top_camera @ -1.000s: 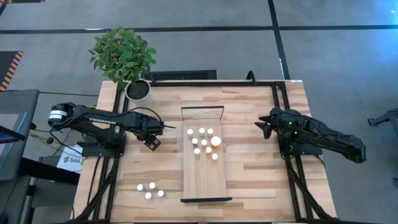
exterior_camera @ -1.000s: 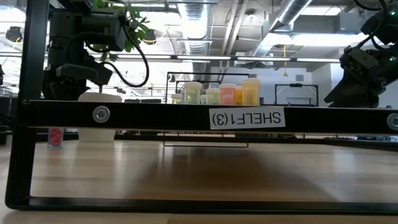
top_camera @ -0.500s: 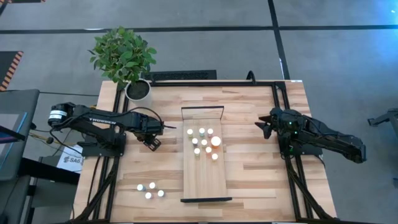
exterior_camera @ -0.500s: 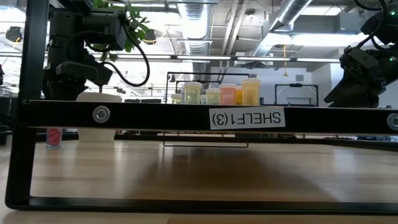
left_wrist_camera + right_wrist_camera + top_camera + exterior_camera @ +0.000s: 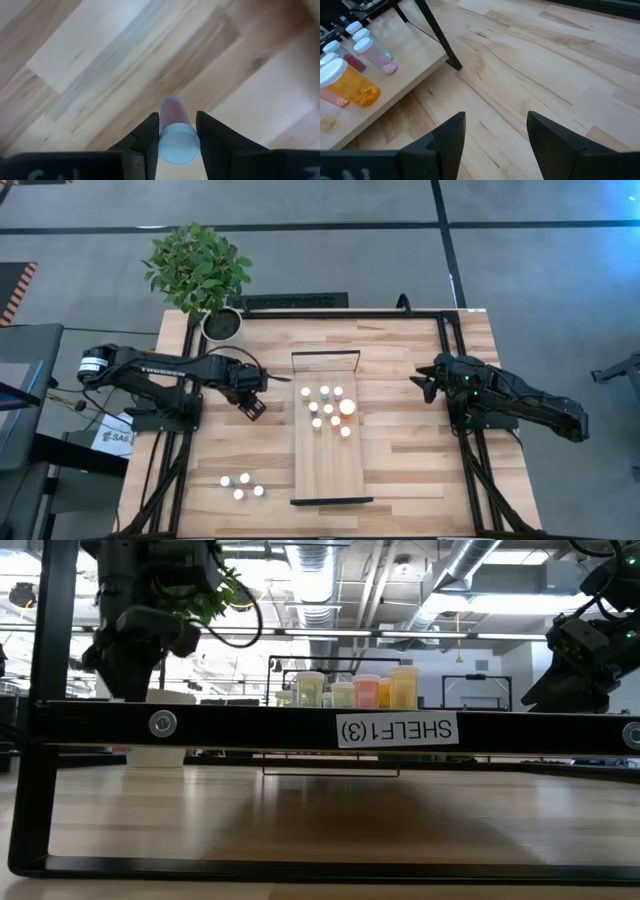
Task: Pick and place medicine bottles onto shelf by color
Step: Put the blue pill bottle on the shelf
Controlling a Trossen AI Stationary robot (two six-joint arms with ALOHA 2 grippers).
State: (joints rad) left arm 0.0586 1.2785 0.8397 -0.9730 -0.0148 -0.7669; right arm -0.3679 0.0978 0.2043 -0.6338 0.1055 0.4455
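You have a pink bottle [image 5: 174,131] with a white cap clamped between the left gripper [image 5: 175,134] fingers, clear of the table. Nine bottles [image 5: 327,408], including one large orange bottle [image 5: 346,407], stand clustered on the shelf [image 5: 328,470]. Four bottles [image 5: 241,485] stand together on the table, near its front left.

Left claw [image 5: 175,137] is clamped on a small bottle [image 5: 175,131] above the table; right claw [image 5: 495,135] apparently hangs parted, idle.
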